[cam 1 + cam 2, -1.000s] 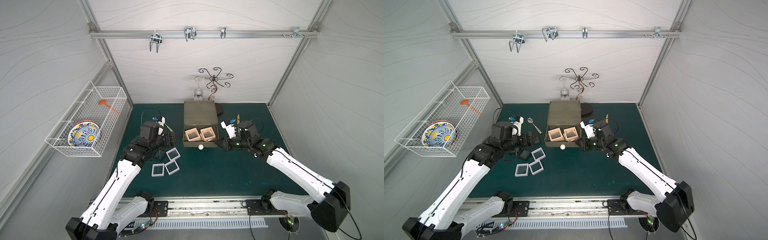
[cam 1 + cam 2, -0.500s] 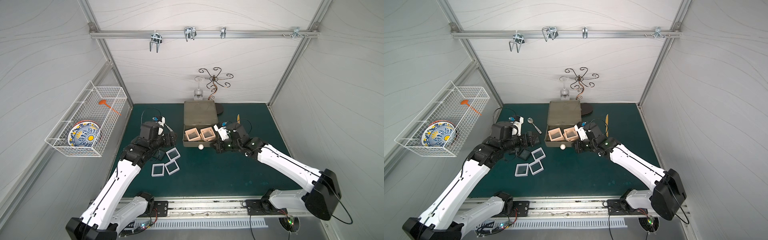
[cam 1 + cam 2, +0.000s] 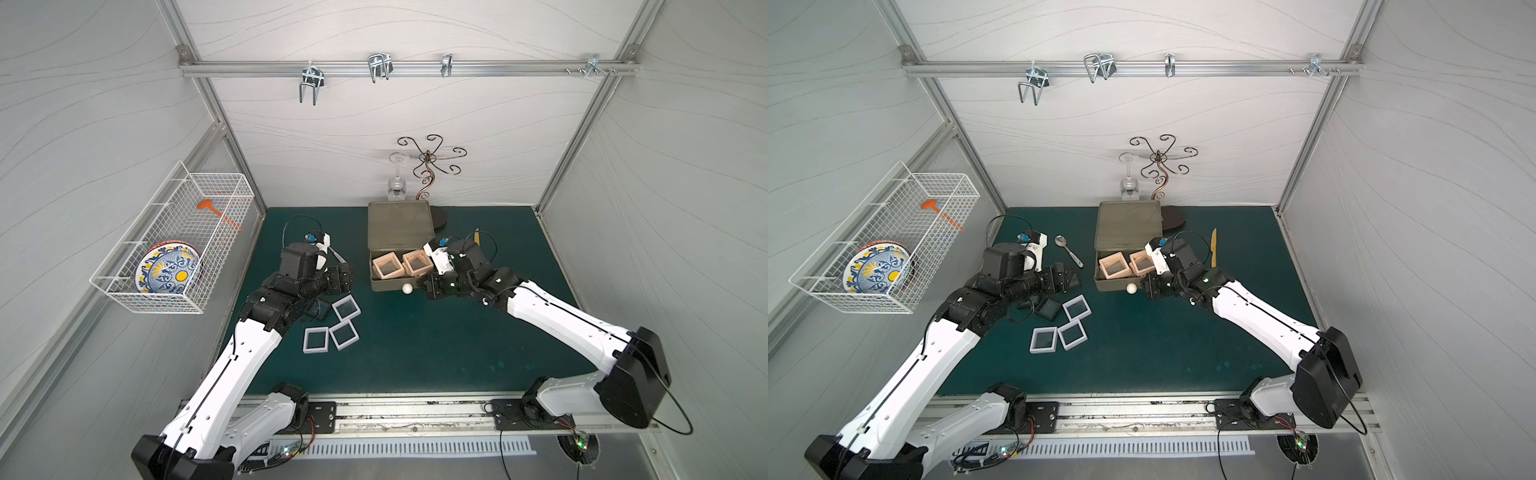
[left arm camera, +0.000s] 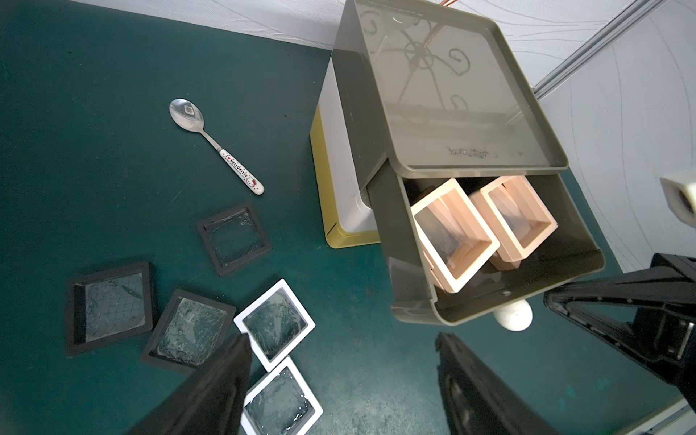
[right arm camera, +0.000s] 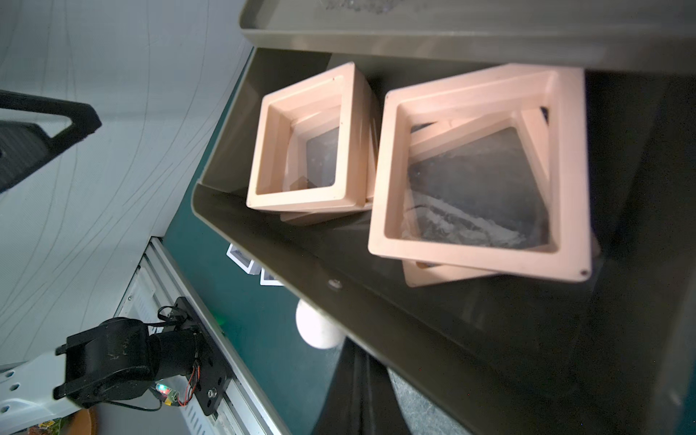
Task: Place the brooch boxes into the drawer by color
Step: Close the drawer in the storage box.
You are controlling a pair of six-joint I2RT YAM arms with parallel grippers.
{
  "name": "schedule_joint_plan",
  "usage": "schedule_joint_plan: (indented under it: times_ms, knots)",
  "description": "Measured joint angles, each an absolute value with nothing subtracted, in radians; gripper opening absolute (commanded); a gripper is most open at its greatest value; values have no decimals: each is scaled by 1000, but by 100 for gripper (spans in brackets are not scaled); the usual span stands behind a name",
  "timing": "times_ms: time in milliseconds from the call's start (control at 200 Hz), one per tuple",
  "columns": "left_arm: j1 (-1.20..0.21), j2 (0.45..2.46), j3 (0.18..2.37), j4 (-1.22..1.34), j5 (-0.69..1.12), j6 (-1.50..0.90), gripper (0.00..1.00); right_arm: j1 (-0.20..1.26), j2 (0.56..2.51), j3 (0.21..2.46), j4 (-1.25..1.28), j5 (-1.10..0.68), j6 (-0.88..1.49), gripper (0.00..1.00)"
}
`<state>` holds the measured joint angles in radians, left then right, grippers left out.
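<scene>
Boxes [image 3: 345,309] lie on the table [image 3: 415,353] left of the drawer [image 3: 386,286], likely light, stiff and slippery, so the wide left gripper [image 4: 342,342] should pinch a frame's edges, while the closed right gripper [image 3: 427,286] sits by the knob [image 3: 407,288].

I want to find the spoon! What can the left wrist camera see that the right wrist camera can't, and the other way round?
Only the left wrist view: the spoon, three black brooch boxes and the drawer unit's yellow bottom tier.
Only the right wrist view: a black arm base with wires and a small green light.
Both: the open olive drawer holding peach-pink brooch boxes, and its white knob.
</scene>
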<state>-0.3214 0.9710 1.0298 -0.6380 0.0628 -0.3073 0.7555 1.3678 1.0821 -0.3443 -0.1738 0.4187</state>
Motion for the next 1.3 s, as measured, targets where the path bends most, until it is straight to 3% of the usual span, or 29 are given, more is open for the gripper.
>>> schedule_joint_plan:
  times_ms: [1296]
  knots:
    - [-321, 971, 1030, -638, 64, -307, 81, 722, 1576, 1200, -202, -103, 369, 0]
